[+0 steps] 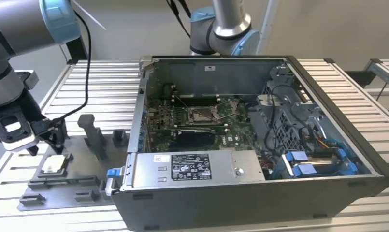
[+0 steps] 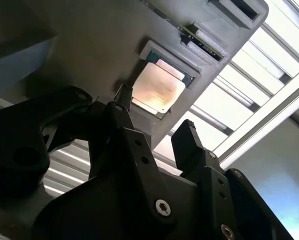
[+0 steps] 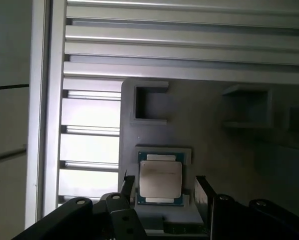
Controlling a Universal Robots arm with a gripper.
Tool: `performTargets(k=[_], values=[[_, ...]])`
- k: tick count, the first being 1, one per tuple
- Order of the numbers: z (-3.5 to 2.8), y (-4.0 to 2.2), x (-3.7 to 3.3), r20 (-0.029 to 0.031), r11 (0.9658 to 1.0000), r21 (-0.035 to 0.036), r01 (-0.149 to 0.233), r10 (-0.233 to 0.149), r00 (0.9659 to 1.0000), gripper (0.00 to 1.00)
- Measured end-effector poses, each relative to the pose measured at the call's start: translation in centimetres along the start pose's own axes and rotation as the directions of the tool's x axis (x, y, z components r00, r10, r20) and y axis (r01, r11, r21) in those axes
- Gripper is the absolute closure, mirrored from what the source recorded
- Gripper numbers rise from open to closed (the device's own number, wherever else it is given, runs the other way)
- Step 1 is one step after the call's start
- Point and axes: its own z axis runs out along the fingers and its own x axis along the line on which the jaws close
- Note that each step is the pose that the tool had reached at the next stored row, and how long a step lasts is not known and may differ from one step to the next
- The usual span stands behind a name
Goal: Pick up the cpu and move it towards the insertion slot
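**Exterior view.** Cpu (image 1: 54, 164): small thin square chip with a silvery-white metal top. It lies flat in a pocket of the grey plastic fixture tray (image 1: 84, 166), which sits on the slatted aluminium counter (image 1: 104, 92). Grey upright posts (image 1: 93, 135) rise from the tray just beside the chip. Insertion slot (image 1: 201, 114): silver-framed square socket with a dark centre, on the green motherboard inside the open black computer case (image 1: 246, 203), well apart from the tray. Black fingers (image 1: 57, 139) hang just above the tray, over the chip.

**Second wrist view.** Cpu (image 2: 158, 89) sits in its tray recess. Fingers (image 2: 188, 140) are spread and empty.

**First wrist view.** Cpu (image 3: 160, 180) appears between the parted fingers (image 3: 203, 192), with a gap showing at each side.
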Motion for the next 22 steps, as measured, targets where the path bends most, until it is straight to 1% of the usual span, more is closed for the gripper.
performTargets(k=[12, 15, 22], values=[[1.77, -1.10, 0.11, 0.0000, 0.9999, -0.0085, 0.006, -0.006, 1.0000, 0.00], [2.15, -1.16, 0.13, 0.0000, 0.9999, -0.0096, 0.007, -0.007, 1.0000, 0.00], [2.80, -1.20, 0.17, 0.0004, 0.9999, -0.0102, 0.008, -0.008, 1.0000, 0.00]])
